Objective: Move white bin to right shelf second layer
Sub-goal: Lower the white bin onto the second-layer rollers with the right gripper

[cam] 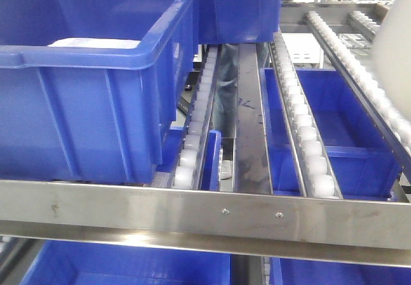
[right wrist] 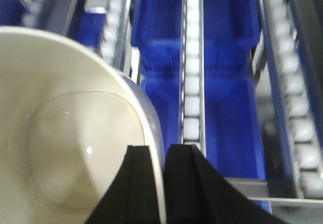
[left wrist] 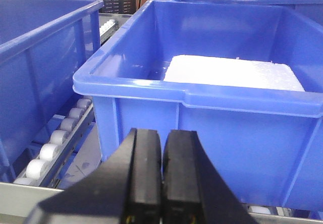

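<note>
Front view: 1 blue crate [cam: 83, 73] sits on the roller tier [cam: 308, 137] at left, white slab inside. A 2nd blue crate behind it, more blue crates on the level below. Steel front rail [cam: 212, 211] with 2 screws. White blur at right edge, likely the white bin [cam: 395, 47].

Left wrist view: left gripper [left wrist: 162, 183] fingers pressed together, holding nothing, in front of the blue crate with a white foam block [left wrist: 232, 72] in it.

Right wrist view: right gripper [right wrist: 159, 183] pinches the white bin's rim, 1 finger inside, 1 outside. Bin empty, held above the roller lanes.
</note>
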